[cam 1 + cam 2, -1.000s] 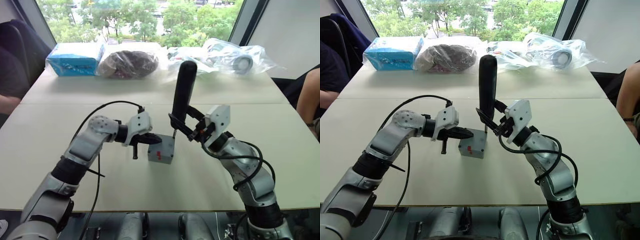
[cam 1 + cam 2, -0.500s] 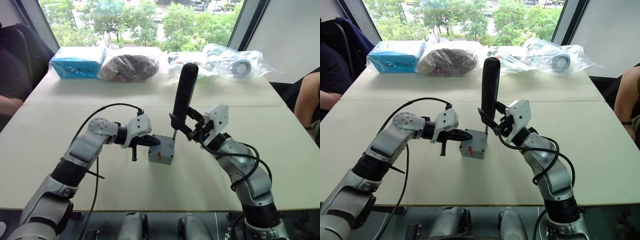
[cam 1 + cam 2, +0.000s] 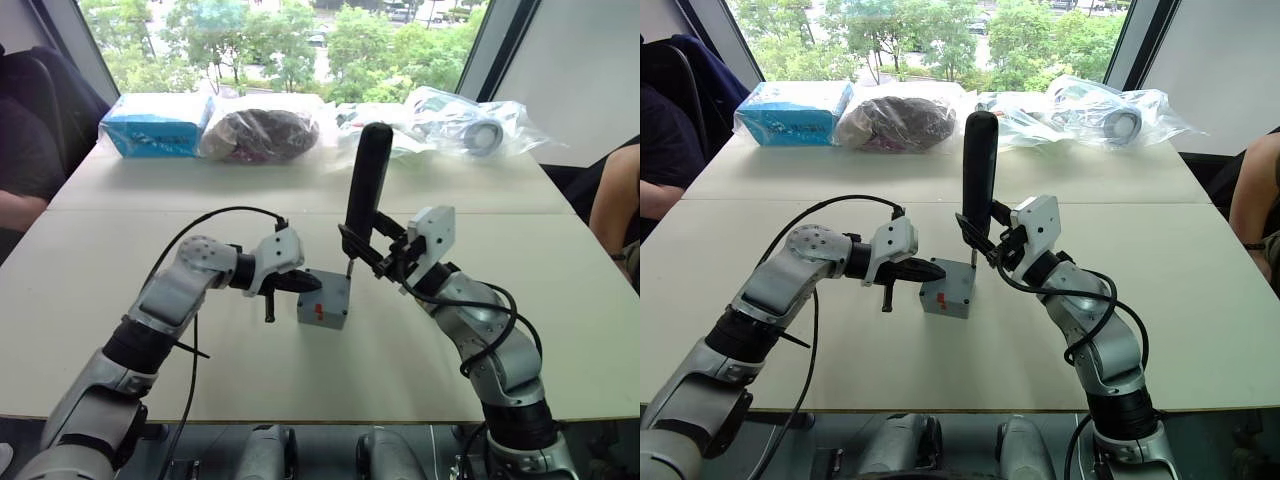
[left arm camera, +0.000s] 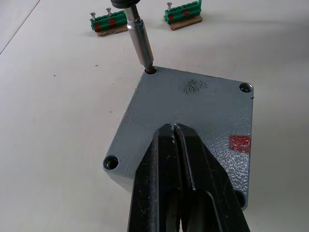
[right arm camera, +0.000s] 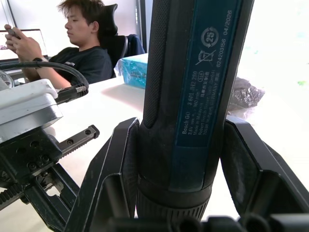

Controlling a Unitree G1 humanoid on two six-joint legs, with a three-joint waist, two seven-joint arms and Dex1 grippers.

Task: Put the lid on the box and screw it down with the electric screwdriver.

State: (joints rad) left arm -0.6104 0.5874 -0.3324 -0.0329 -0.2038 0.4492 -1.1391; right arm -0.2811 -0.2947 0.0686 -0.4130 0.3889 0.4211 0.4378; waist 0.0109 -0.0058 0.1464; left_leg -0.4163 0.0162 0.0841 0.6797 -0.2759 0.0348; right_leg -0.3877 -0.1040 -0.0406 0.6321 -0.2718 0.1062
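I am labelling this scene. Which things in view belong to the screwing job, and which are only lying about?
Belong to the job:
- lid, on the box
- electric screwdriver, in the right hand
- left hand, on the lid

Lying about:
- green connector strips
- blue packet
- plastic bags

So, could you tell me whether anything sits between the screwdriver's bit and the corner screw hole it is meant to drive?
Nothing visible does. In the left wrist view the electric screwdriver already has its bit tip in a corner hole of the lid. The left gripper, jaws shut, rests elsewhere on the lid, apart from that corner.
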